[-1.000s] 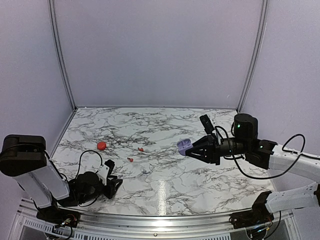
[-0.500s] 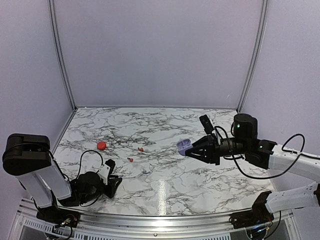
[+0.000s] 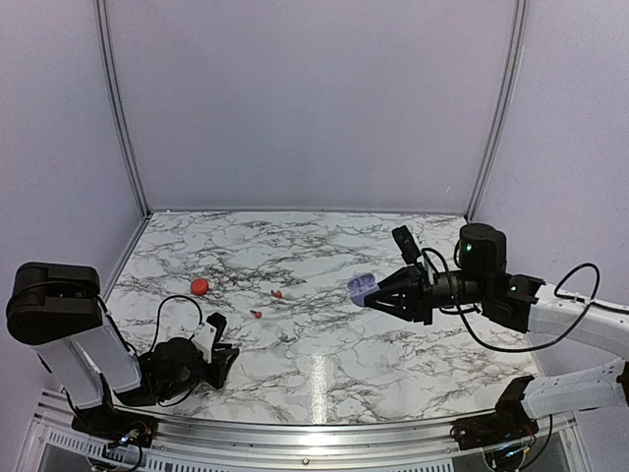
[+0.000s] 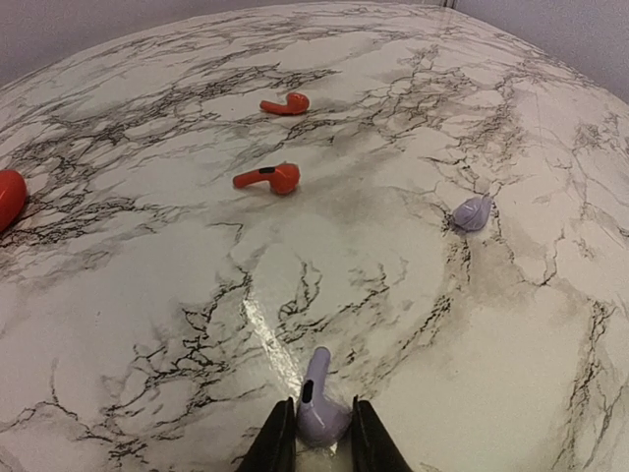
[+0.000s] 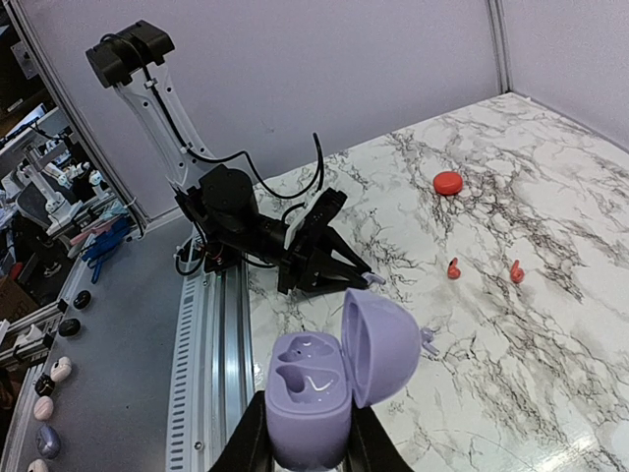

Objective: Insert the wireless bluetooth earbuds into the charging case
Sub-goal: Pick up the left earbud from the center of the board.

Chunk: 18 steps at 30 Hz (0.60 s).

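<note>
Marble table (image 4: 491,344) | left gripper (image 4: 319,435) pinches lilac earbud (image 4: 316,408) | right gripper (image 5: 300,444) holds open lilac case (image 5: 313,388)

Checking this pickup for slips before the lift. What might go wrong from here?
The left gripper pinches the purple earbud right at its fingertips, with the stem sticking out, so the earbud may twist or slip on lifting. The right gripper holds the open purple case in the air, so a tilted earbud may miss it and drop.
</note>
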Each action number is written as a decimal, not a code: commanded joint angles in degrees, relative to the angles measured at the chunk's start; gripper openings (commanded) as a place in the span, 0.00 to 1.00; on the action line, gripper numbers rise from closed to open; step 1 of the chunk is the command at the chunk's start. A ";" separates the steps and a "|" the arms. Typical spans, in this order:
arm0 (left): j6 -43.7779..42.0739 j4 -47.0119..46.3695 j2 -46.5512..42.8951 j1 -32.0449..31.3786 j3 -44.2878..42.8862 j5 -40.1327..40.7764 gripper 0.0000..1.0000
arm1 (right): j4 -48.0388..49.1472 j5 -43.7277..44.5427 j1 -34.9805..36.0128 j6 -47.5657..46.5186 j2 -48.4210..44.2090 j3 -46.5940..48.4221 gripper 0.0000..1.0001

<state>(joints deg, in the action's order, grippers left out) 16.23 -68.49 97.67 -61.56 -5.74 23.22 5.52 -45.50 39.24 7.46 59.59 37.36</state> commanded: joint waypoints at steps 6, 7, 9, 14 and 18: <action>0.24 2.80 2.72 0.89 -2.52 -2.59 0.24 | -0.33 0.30 -0.49 -0.52 -0.33 2.55 0.02; 0.28 2.87 3.09 1.03 -2.79 -3.02 0.24 | -0.33 0.32 -0.48 -0.53 -0.35 2.53 0.03; 0.21 2.92 3.75 1.30 -3.19 -3.92 0.23 | -0.34 0.32 -0.49 -0.52 -0.35 2.48 0.02; 0.21 3.19 3.44 1.62 -3.04 -3.96 0.18 | -0.23 0.26 -0.53 -0.60 -0.11 2.52 0.02; -0.12 4.35 1.74 1.71 -2.95 -3.99 0.16 | -0.16 0.23 -0.51 -0.69 0.32 2.66 0.02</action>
<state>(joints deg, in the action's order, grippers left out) 16.29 -68.47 100.25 -60.20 -9.02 20.56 5.50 -45.50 39.24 7.44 59.61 37.36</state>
